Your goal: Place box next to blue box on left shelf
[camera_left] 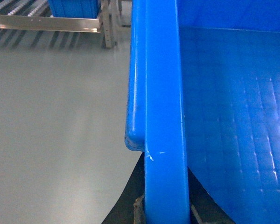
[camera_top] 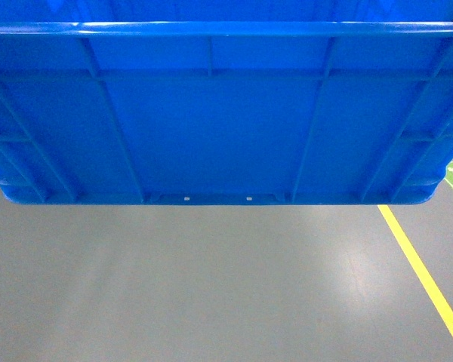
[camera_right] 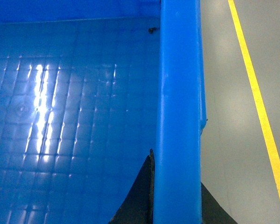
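The left fingers (camera_left: 144, 212) straddled the thick rim of the box (camera_left: 165, 116), one dark finger either side of the wall, apparently clamped on it, though their tips lay out of frame. The right fingers (camera_right: 151, 196) gripped the opposite rim likewise. The box hung above the grey floor (camera_top: 211, 286), beside a yellow line (camera_top: 423, 271). Well ahead stood the left shelf (camera_left: 42, 21), bearing another blue crate (camera_left: 73, 7).

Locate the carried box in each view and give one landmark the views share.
Head: box fills the upper half, ribbed side wall facing the camera.
Left wrist: its rim runs up the centre, gridded inside to the right.
Right wrist: rim right of centre, inside to the left.
Shared landmark: grey floor.
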### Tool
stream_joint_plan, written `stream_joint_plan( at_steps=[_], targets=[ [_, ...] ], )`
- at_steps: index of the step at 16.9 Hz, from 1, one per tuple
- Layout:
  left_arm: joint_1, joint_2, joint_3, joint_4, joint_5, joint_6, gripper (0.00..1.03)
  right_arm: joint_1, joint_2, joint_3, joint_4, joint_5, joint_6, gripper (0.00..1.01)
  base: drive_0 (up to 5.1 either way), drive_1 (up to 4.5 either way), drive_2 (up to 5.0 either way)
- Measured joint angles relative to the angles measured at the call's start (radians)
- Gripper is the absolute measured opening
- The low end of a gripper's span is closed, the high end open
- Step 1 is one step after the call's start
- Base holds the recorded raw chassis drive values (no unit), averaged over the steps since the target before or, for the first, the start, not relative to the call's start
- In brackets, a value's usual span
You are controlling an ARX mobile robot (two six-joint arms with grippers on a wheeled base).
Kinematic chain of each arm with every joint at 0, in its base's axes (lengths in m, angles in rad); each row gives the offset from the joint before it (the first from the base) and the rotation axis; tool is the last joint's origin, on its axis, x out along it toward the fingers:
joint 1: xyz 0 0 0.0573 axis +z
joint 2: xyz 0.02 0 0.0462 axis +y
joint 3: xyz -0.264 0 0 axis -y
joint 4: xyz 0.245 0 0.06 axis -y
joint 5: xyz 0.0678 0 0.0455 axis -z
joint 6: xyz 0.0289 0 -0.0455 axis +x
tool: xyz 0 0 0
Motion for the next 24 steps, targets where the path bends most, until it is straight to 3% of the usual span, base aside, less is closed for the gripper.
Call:
stream_joint_plan(
  at_steps=[24],
  targets=[
    [0.000, 0.000, -0.001, -0.002, 0.000, -0.001, 0.06, 0.000, 0.000, -0.002, -0.001, 0.002, 0.000, 0.07, 0.0, 4.26, -4.2]
  ],
)
